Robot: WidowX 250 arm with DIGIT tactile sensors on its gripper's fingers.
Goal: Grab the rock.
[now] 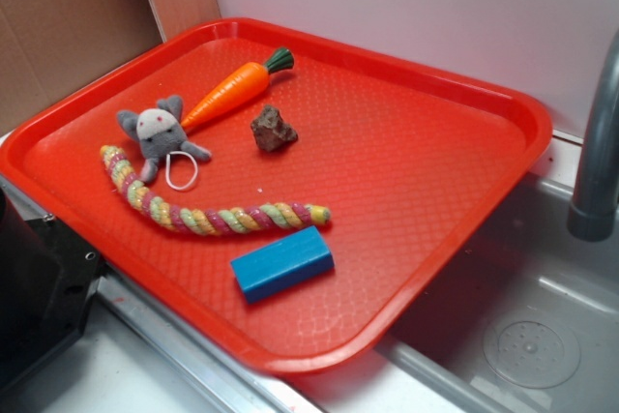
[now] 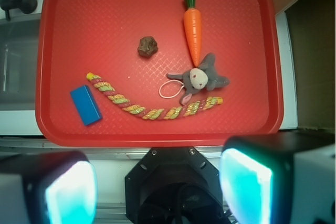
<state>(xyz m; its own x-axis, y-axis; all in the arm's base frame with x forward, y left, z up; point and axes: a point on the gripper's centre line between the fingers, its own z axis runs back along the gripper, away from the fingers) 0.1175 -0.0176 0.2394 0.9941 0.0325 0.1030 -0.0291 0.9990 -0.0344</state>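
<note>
The rock is a small dark brown lumpy stone lying on the red tray, just right of the orange toy carrot. In the wrist view the rock sits in the tray's upper middle, left of the carrot. My gripper is open, high above the tray's near edge and over the robot base, far from the rock. Its two pads glow cyan with nothing between them. The gripper does not show in the exterior view.
A grey plush mouse lies beside the carrot. A braided coloured rope curves across the tray, and a blue block lies near the front edge. A grey faucet and a sink are at the right. The black robot base is at the left.
</note>
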